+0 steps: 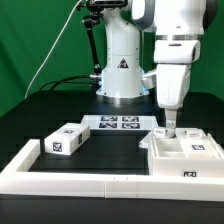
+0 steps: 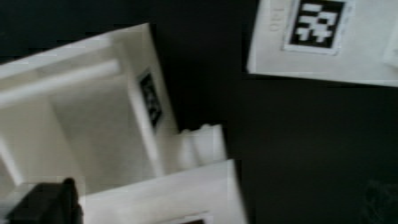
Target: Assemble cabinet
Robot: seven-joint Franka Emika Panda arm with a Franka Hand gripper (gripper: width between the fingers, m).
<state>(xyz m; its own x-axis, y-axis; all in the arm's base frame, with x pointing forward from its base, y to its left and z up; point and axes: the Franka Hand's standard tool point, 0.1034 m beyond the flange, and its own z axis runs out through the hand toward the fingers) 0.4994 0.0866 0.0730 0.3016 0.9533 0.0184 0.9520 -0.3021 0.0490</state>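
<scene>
White hard plastic, the cabinet beside the rail frame at the exterior view's right looks light, stiff and slick, best pinched across a thin wall; the gripper hangs close over it, its opening impossible to tell

Cabinet box right under the gripper: smooth white plastic with a soft sheen and no grain. The small box part, well off to the gripper's side, is the same matt white plastic, its printed black-and-white tags flat on it. Table: black, dull, no reflections. Arm shell above the gripper is glossy white and catches highlights. Rail frame: smooth white plastic.
</scene>
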